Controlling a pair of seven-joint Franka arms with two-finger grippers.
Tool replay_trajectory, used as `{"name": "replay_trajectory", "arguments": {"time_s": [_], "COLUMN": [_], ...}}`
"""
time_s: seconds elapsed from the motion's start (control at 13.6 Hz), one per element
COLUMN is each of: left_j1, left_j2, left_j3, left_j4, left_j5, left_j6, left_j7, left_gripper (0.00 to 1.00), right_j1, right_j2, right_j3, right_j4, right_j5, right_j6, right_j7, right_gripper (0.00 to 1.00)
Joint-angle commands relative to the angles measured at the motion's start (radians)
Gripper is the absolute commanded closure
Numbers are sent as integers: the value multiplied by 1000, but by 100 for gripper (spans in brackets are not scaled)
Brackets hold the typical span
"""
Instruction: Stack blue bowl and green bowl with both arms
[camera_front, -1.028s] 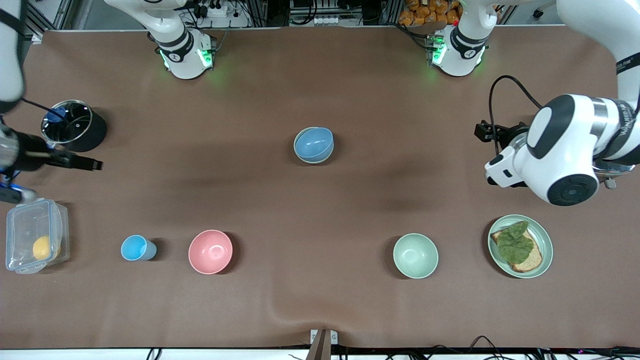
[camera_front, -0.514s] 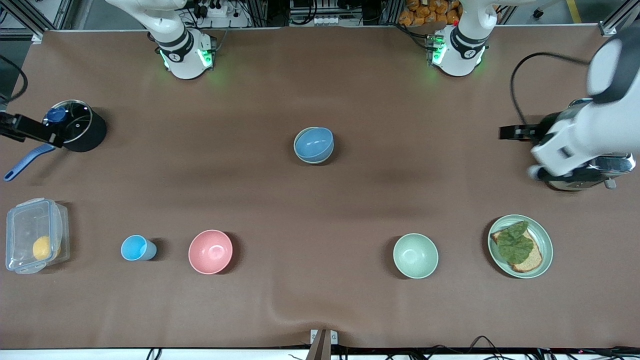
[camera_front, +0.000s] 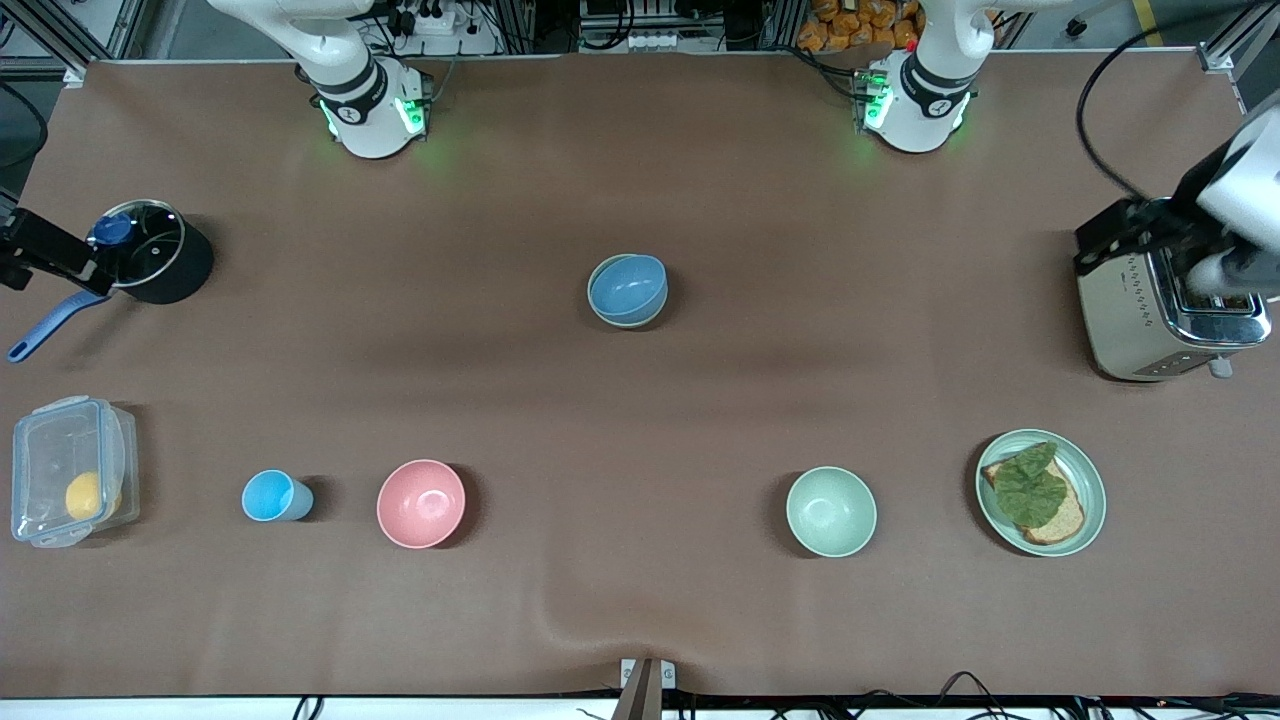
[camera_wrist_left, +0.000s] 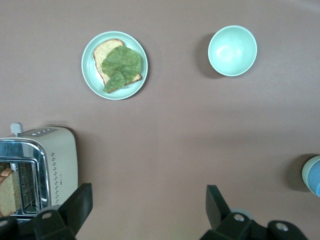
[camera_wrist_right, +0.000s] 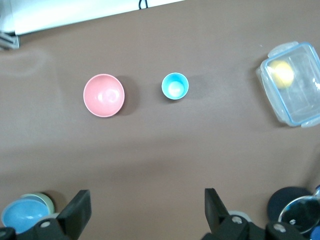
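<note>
While both arms wait at the table's ends, the blue bowl (camera_front: 628, 286) sits nested in the green bowl (camera_front: 632, 318) mid-table. Spread wide and empty, the left gripper (camera_wrist_left: 147, 212) hangs over the toaster (camera_front: 1150, 315), the right gripper (camera_wrist_right: 145, 215) over the pot (camera_front: 150, 250).

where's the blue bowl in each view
Front view: the blue bowl sits mid-table, nested in the green bowl.
Left wrist view: only a sliver of it shows at the picture's edge.
Right wrist view: in a corner, the green bowl's rim showing beside it.
Shared landmark: the green bowl under it.
</note>
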Motion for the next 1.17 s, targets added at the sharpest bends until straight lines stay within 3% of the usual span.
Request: {"name": "replay_trajectory", "arguments": {"time_s": [0.0,0.37,0.44,0.59,1.1], "left_j1": [-6,17,28,35,25], "left_j2": [-45,-42,-42,-37,-25], "left_j3": [3,-24,-58,-110,-145], "left_j4": [-36,-41,-41,-35,-33], "left_j5": [8,-55,-61,-34,1], "left_j6": [10,-121,-142,-142,-131], "left_j7": [112,127,116,75,32], "left_gripper": [0,0,0,0,0], "right_j1": [-18,-4,-4,-1,5], "right_j2": [-26,-28,-26,-25,-22], "right_j3": [58,57,57,59,59], "right_j4": [-29,-31,-29,-29,-29], "right_j5": [-46,-57,-57,-57,-59], "right_j6": [10,-2,-2,1,-1], "right_j7": [-41,-38,-38,-38,-38], "right_gripper": [0,0,0,0,0]}}
